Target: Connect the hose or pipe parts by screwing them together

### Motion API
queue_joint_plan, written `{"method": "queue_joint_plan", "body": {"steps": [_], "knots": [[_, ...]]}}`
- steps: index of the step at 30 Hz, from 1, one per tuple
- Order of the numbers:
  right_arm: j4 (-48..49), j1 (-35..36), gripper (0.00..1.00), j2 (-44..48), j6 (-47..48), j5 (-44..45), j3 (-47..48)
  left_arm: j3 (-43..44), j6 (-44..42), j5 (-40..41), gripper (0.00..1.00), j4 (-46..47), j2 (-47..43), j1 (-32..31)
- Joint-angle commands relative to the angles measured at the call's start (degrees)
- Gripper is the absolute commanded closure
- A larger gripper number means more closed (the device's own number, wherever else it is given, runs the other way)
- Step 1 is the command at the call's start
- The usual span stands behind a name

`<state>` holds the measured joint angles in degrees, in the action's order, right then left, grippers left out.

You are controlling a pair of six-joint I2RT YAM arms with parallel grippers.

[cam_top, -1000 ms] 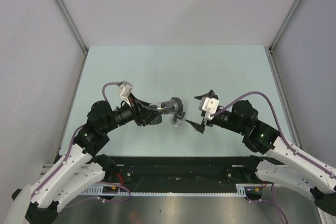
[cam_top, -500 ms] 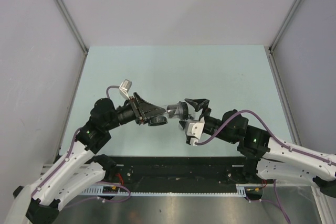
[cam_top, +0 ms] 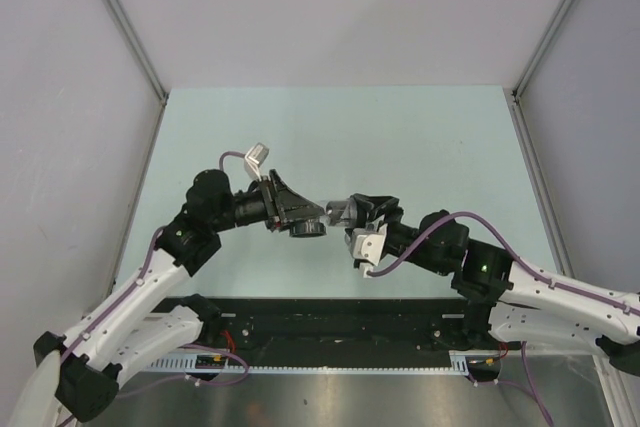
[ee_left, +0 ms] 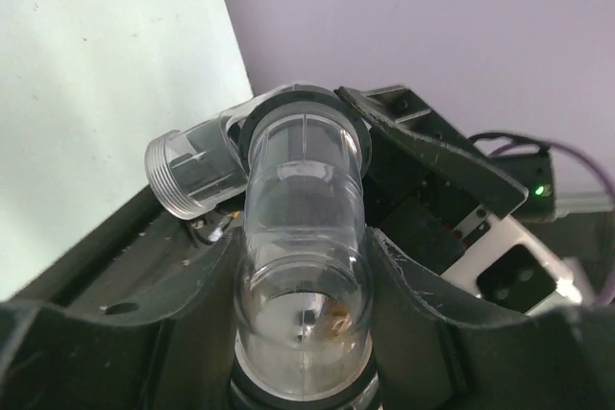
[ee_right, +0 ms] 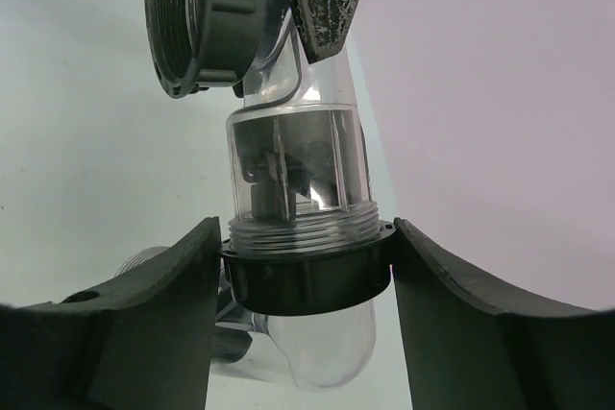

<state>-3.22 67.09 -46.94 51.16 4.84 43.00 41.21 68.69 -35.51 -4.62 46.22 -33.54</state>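
At the middle of the top view, above the table (cam_top: 430, 137), both grippers met nose to nose w/ the parts between them.

- The left gripper (cam_top: 306, 215) had its jaws closed on the clear pipe (ee_left: 303, 237), clamped across the barrel. A threaded side branch (ee_left: 187, 175) pointed left and slightly down in the left wrist view.
- The right gripper (cam_top: 360, 215) had its jaws closed on the dark ring (ee_right: 307, 283), one finger touching each side, at lower centre of the right wrist view.
- The ring sat right against the pipe's threaded end (ee_right: 300, 228). Whether the threads had caught could not be told.

Step in hand, as judged, was running the ring onto the thread.

Recommended procedure:
1. Line up ring axis w/ pipe axis.
2. Hold left arm rigid.
3. Turn right wrist only, w/ light axial push.

Risks were cross-threading if the ring tilted, and slip on the smooth plastic.
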Motion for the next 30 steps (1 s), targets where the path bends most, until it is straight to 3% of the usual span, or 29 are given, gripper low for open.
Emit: {"method": "queue_joint_plan", "body": {"steps": [1, 5, 6, 8, 12, 15, 19, 22, 23, 25, 26, 30], "knots": [[0.94, 0.76, 0.74, -0.96, -5.44, -7.82, 0.59, 5.63, -15.13, -6.68, 1.0, 3.13, 3.61, -0.47], [-2.48, 0.06, 0.78, -2.63, -11.42, -11.86, 1.82, 6.25, -33.58, -5.81, 1.0, 3.22, 3.8, -0.65], [-3.27, -0.9, 0.78, -3.59, -12.65, -14.66, 2.17, 6.16, -41.8, -5.54, 1.0, 3.39, 3.18, -0.91], [-5.56, -2.66, 0.78, -4.74, -16.08, -18.36, 2.96, 6.16, -48.61, -5.63, 1.0, 3.48, 2.48, -1.35], [-7.06, -9.32, 0.82, -8.42, -21.44, -31.77, 3.23, 5.99, -67.04, -12.28, 1.0, 4.27, 1.77, -1.79], [-7.15, -13.46, 0.83, -9.84, -25.75, -41.97, 3.75, 4.59, -78.91, -16.33, 1.0, 4.27, 1.25, -2.14], [-6.79, -16.19, 0.81, -12.64, -30.24, -48.25, 4.19, 2.74, -87.22, -16.0, 1.0, 4.27, 0.19, -2.67], [-8.28, -16.55, 0.73, -13.7, -29.54, -47.83, 4.19, 2.38, -87.76, -15.47, 1.0, 4.27, 0.89, -2.67], [-8.29, -16.38, 0.62, -13.62, -29.54, -45.04, 4.19, 2.21, -87.58, -15.38, 1.0, 4.18, 1.07, -2.67], [-7.77, -16.47, 0.53, -12.83, -29.8, -42.12, 4.19, 1.33, -86.01, -14.33, 1.0, 4.27, 1.24, -2.67], [-7.41, -16.38, 0.4, -11.52, -29.8, -39.32, 4.19, 0.89, -84.0, -12.59, 1.0, 4.27, 0.98, -2.58], [-5.83, -15.5, 0.16, -8.44, -29.19, -30.52, 4.19, -2.44, -78.28, -8.62, 1.0, 4.27, -1.29, -2.67]]}}
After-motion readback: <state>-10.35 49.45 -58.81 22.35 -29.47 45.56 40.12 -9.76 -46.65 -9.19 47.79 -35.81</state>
